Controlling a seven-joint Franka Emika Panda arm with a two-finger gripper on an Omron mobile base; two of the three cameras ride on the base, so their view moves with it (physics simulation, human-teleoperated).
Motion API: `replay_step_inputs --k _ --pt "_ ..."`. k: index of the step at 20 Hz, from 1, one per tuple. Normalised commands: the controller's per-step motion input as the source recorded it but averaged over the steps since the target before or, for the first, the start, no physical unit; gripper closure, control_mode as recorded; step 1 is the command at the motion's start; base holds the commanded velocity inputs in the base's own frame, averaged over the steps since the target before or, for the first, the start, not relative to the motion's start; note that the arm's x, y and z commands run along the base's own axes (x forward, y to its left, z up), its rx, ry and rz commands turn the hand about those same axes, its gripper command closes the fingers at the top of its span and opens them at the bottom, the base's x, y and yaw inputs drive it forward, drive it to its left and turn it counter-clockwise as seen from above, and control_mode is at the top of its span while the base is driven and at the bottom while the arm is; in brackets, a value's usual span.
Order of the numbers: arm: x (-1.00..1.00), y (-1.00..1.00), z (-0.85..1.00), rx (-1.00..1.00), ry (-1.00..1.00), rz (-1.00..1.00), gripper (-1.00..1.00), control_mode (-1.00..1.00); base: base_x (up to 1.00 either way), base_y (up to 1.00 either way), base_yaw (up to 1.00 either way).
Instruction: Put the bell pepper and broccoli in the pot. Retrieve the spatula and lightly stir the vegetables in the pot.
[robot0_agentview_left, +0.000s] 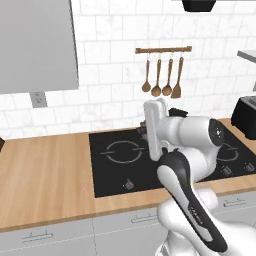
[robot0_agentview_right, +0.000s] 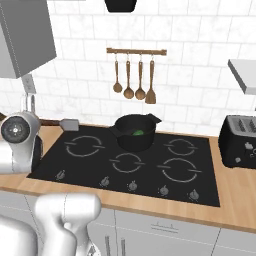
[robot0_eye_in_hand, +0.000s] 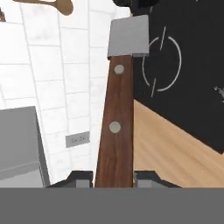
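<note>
My gripper (robot0_eye_in_hand: 113, 178) is shut on the dark brown wooden handle of the spatula (robot0_eye_in_hand: 117, 118). Its flat grey blade (robot0_eye_in_hand: 129, 37) points away from the hand toward the back left corner of the hob. From the right base view, the spatula's blade (robot0_agentview_right: 70, 123) shows over the hob's back left corner, its handle running behind my arm. The black pot (robot0_agentview_right: 135, 132) stands on the hob's back middle burner. The green broccoli (robot0_agentview_right: 138, 132) lies inside it. The bell pepper is hidden. In the left base view my arm covers most of the pot (robot0_agentview_left: 176, 111).
Several wooden spoons and a turner hang from a wall rail (robot0_agentview_right: 136, 51) above the pot. A black toaster (robot0_agentview_right: 239, 141) stands right of the hob (robot0_agentview_right: 150, 170). A wall outlet (robot0_eye_in_hand: 77, 139) and a grey cabinet (robot0_agentview_left: 37, 45) are at the left.
</note>
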Motion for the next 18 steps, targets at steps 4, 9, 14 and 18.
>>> replay_step_inputs --k 4,9,14,18 --pt "0.00 -0.49 0.55 0.39 0.00 -0.23 1.00 -1.00 0.00 0.00 0.00" --pt "0.00 -0.60 0.29 0.46 0.02 -0.25 1.00 -1.00 0.00 0.00 0.00" --pt "0.00 -0.70 0.10 0.51 0.10 -0.26 1.00 -1.00 0.00 0.00 0.00" --pt "0.06 -0.76 0.11 0.48 0.06 -0.16 1.00 -1.00 0.00 0.00 0.00"
